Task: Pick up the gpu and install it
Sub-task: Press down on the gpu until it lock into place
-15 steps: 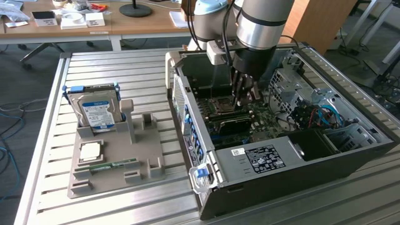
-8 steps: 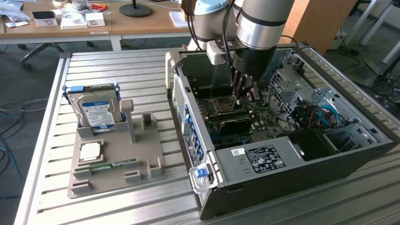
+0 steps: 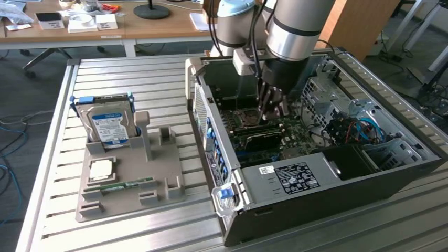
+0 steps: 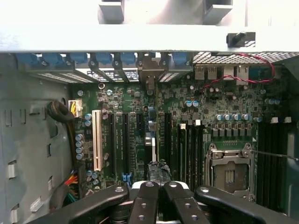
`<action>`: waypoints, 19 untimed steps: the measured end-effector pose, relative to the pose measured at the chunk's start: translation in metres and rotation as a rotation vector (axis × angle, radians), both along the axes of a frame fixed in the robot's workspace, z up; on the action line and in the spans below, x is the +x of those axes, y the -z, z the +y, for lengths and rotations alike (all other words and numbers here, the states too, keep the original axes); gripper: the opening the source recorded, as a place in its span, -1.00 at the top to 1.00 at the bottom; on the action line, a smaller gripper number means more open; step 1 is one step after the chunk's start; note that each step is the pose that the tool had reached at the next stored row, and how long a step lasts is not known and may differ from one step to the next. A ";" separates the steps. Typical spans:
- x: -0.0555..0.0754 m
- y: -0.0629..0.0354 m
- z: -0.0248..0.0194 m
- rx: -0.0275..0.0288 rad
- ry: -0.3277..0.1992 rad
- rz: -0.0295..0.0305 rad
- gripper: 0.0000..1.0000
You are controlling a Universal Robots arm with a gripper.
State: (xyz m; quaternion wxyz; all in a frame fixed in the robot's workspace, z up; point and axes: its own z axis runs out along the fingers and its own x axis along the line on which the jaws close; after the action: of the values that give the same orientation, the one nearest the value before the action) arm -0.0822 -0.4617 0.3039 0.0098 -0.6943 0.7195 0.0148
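Gripper (image 4: 157,186) closed at gpu (image 3: 263,137) inside computer case (image 3: 329,184).

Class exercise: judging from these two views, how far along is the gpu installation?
Done: the gpu is off the grey fixture and stands inside the open computer case, on the motherboard. In hand: the fingers are shut right at the card's top edge; gripping or pressing, I cannot tell. Left: full seating in the slot is not confirmed.
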 end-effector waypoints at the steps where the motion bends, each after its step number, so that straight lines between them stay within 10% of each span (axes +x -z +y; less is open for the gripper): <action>1: 0.000 0.0017 0.0001 -0.0001 0.000 0.0001 0.79; 19: 0.005 0.0139 0.0030 0.0021 0.001 0.0001 0.79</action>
State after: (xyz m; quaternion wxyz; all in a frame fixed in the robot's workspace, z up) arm -0.0768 -0.4587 0.2899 0.0105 -0.6941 0.7197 0.0156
